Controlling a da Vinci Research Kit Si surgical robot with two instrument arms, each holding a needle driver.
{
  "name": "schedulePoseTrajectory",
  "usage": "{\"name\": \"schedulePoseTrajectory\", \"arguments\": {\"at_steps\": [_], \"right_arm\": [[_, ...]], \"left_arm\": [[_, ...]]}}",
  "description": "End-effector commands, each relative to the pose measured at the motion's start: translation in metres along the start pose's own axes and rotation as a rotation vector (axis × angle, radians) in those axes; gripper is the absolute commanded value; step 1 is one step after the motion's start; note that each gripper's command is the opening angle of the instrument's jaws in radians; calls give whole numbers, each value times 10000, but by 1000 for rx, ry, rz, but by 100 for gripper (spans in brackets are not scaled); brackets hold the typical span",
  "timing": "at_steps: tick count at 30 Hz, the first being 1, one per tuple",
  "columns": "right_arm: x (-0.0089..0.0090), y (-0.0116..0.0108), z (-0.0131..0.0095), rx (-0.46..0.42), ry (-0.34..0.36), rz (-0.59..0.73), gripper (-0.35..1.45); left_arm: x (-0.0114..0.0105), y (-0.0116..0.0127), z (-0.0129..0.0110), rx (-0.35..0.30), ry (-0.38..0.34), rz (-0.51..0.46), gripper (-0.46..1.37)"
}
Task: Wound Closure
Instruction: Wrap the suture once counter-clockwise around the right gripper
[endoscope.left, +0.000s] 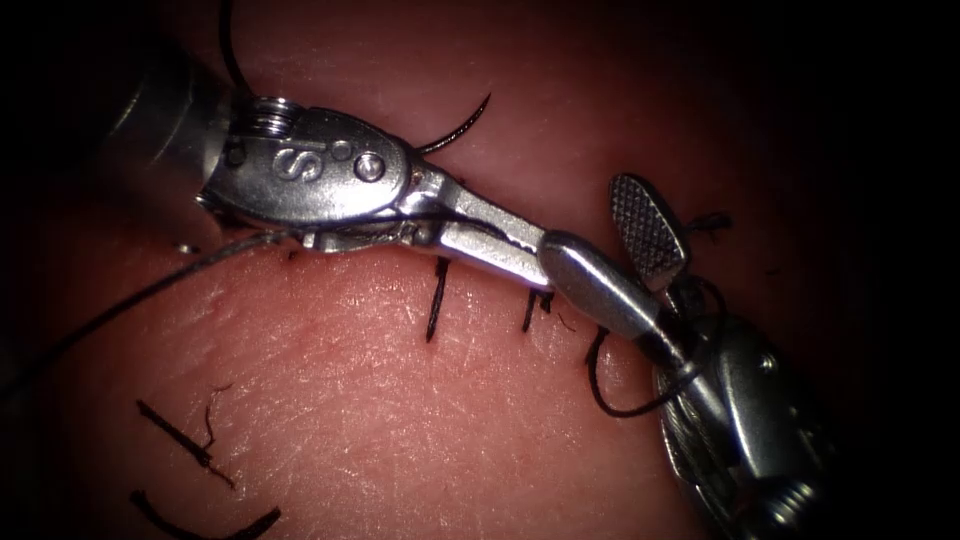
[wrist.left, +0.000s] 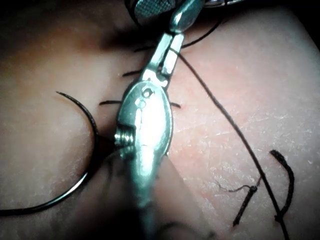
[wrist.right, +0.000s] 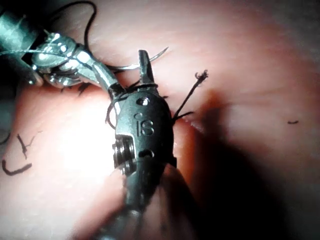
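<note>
Left tool (endoscope.left: 500, 245): enters the endoscope view from the upper left; shaft and wrist slope down toward the right; jaws closed, lying nearly flat and pointing right.
Left tool, left wrist view (wrist.left: 167, 52): jaws extend straight away from the wrist, pressed together.
Right tool (endoscope.left: 615, 255): enters from the lower right; wrist angled up and to the left; jaws parted, one raised with its ridged face showing, the other reaching left.
Contact: the lower jaw of the right tool touches the tip of the left tool.
Right tool, right wrist view (wrist.right: 131, 75): jaws spread.
</note>
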Motion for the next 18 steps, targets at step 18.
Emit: {"name": "schedulePoseTrajectory", "arguments": {"at_steps": [18], "right_arm": [[6,26,-21,-41,-20,80,38]], "left_arm": [[-20,17,12,-13,-46,27,-35]]}}
